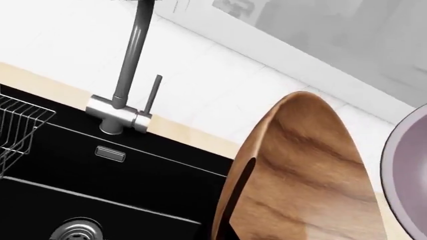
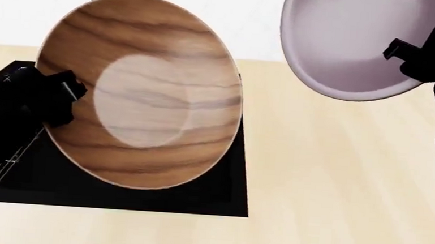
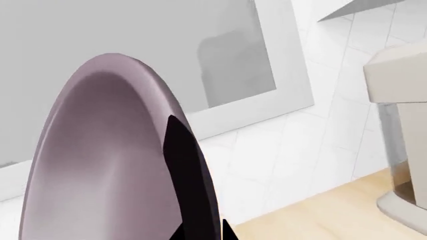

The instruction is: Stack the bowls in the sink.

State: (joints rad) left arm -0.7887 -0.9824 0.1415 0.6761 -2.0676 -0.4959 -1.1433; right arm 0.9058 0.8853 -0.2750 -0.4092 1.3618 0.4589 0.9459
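My left gripper is shut on the left rim of the brown wood-grain bowl and holds it tilted in the air above the black sink. In the left wrist view the bowl is edge-on with a dark finger inside its rim, over the sink. My right gripper is shut on the right rim of the purple-grey bowl, held high over the countertop to the right of the sink. It also shows in the right wrist view with a finger on its rim.
A chrome faucet stands at the sink's back edge, a wire rack hangs at one end, and a round drain lies in the basin. The beige wooden countertop extends right. A beige appliance stands by the wall.
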